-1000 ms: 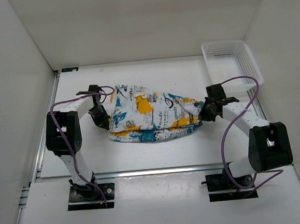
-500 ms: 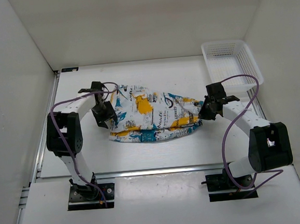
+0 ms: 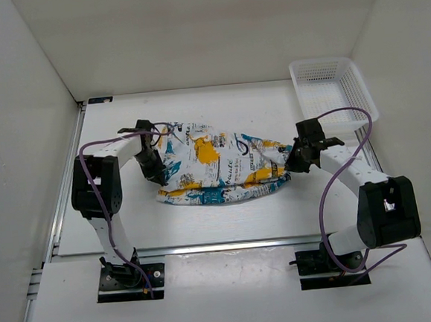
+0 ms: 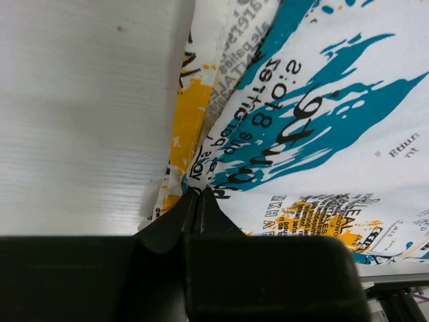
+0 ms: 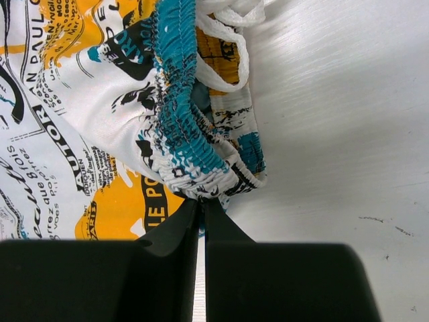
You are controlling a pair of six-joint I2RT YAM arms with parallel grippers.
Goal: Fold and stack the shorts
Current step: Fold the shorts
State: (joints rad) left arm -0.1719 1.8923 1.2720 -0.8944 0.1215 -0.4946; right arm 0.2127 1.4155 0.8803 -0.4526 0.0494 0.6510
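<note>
Shorts [image 3: 220, 168] lie bunched on the counter [image 3: 227, 216]; left hand [image 4: 198, 196] pinches one edge, right hand [image 5: 202, 202] pinches the waistband.

Shorts [image 3: 220, 168] lie mid tabletop [image 3: 234, 107], left gripper [image 3: 159, 176] at their left edge, right gripper [image 3: 289, 162] at their right end, basket [image 3: 332, 86] in the far-right corner.
</note>
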